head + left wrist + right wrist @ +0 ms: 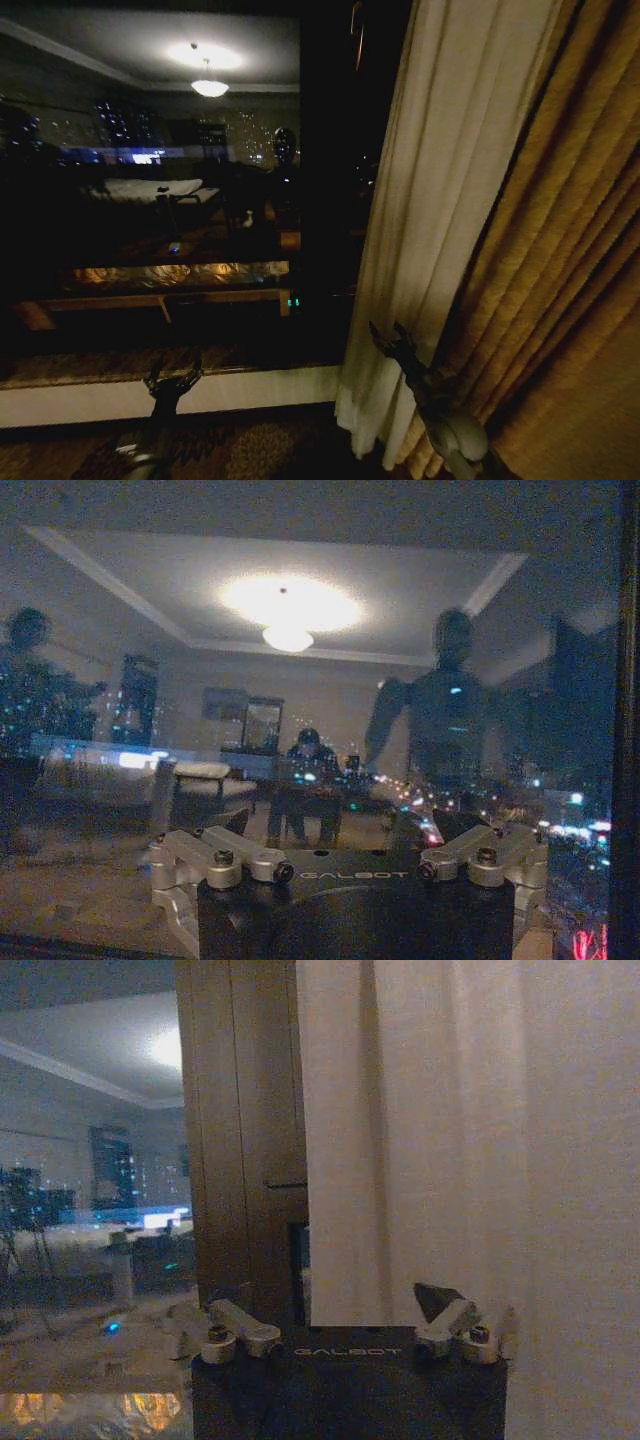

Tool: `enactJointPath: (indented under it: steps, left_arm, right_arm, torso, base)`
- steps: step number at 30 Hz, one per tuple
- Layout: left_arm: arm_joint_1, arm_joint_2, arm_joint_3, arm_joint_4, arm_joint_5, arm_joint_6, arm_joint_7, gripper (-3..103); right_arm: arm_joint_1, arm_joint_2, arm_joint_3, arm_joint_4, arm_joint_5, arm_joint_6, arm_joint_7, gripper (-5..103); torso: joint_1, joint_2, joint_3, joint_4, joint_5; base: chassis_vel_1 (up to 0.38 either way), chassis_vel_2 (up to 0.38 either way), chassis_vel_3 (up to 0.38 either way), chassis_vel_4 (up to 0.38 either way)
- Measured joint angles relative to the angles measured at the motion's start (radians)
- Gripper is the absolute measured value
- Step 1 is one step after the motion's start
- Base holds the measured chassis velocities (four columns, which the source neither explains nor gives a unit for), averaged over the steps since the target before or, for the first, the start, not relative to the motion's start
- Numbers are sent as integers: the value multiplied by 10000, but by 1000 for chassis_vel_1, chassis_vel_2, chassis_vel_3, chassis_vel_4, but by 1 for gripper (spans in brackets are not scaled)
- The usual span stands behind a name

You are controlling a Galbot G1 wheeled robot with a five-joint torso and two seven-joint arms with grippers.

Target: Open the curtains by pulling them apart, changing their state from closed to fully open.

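Right gripper [385,335] fingers spread beside sheer curtain [440,190], left gripper [172,378] apparently released.

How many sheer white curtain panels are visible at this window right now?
1. A sheer curtain hangs bunched at the window's right side, against the golden drape, beside the right claw. Any second panel would be out of frame.

It is very dark. The only bright light is a ceiling lamp [209,87] shining back from the window glass [150,200]. Small city lights glow there. Edges look bent and grainy.
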Motion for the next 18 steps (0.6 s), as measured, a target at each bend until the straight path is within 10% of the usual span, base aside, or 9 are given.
enactJointPath:
  steps: [18]
  left_arm:
    - [0, 0, 0, -1, -1, 0, 0, 100]
  right_arm:
    - [41, 35, 3, -151, -40, 120, -33, 100]
  torso:
    - [0, 0, 0, 0, 0]
  base:
    - [0, 0, 0, 0]
